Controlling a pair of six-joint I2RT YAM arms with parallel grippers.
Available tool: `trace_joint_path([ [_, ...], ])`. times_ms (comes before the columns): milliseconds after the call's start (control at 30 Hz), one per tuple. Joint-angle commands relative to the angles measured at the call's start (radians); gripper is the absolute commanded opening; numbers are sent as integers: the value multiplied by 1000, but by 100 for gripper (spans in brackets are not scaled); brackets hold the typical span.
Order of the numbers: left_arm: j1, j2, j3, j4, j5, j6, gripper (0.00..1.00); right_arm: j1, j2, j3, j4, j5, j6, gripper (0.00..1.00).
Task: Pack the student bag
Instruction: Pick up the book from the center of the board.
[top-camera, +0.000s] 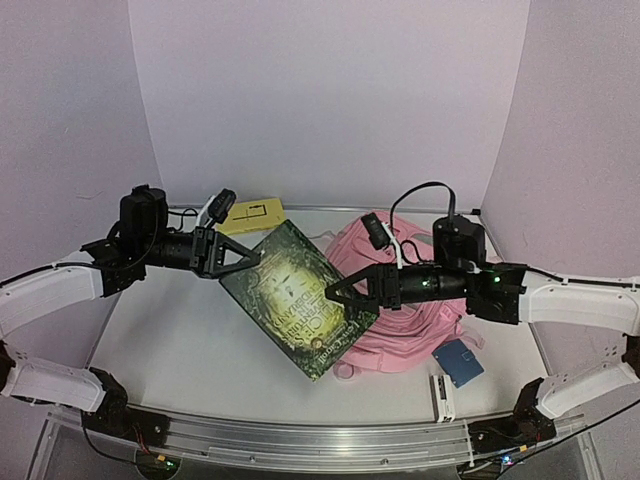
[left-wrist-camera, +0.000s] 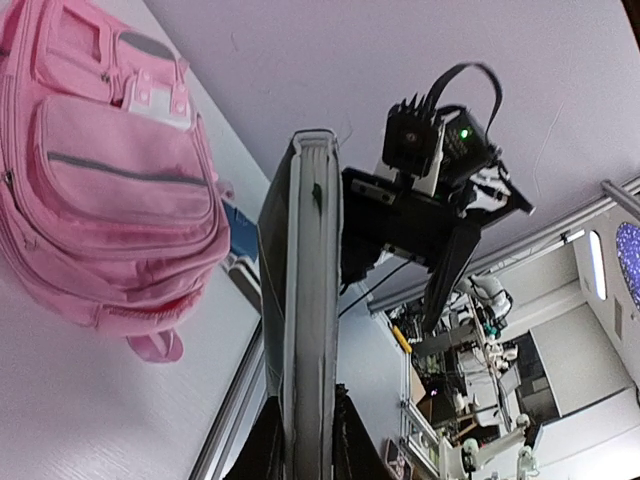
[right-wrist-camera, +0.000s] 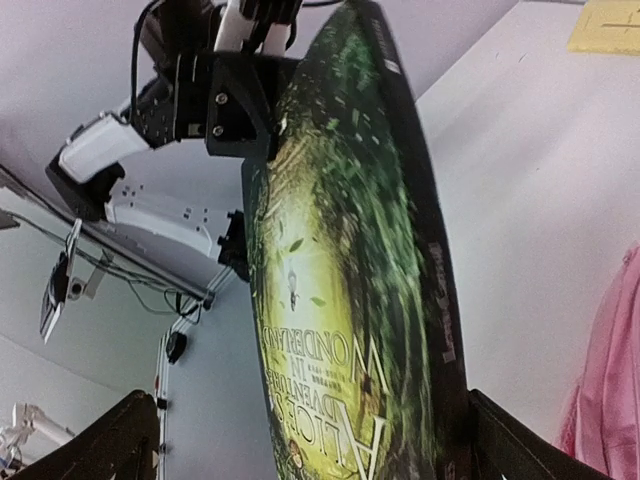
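Two arms: both at the Alice in Wonderland hardback (top-camera: 300, 300), tilted up off the table (top-camera: 180, 350).
left gripper (top-camera: 245, 262): clamped tight on the book's 10 o'clock edge.
right gripper (top-camera: 333, 293): fingers spread wide, straddling the 4 o'clock edge, no grip.
student bag (top-camera: 405, 335): lying at 4 o'clock from the book, under the right arm.
bag handling: soft, floppy, probably light. Take the top loop or zip rim, not a panel.

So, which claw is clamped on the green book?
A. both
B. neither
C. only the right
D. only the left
D: the left claw is shut on the edge of the book, while the fingers of the right claw stand wide apart on either side of it.
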Motion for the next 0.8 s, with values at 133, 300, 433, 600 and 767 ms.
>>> trace_joint_path([
  [133,22,-54,14,427,-52,-201,0,2,-149,-181,267,283,203,98],
  [300,23,-45,24,474,-48,-225,0,3,-128,-224,463,172,282,96],
  [433,23,-29,15,517,-54,-250,0,3,-87,-239,635,111,346,80],
  [600,23,-8,-4,539,-72,-269,0,4,-41,-214,708,102,368,45],
  [767,23,20,23,364,-122,-193,11,2,-54,-215,677,244,355,0],
])
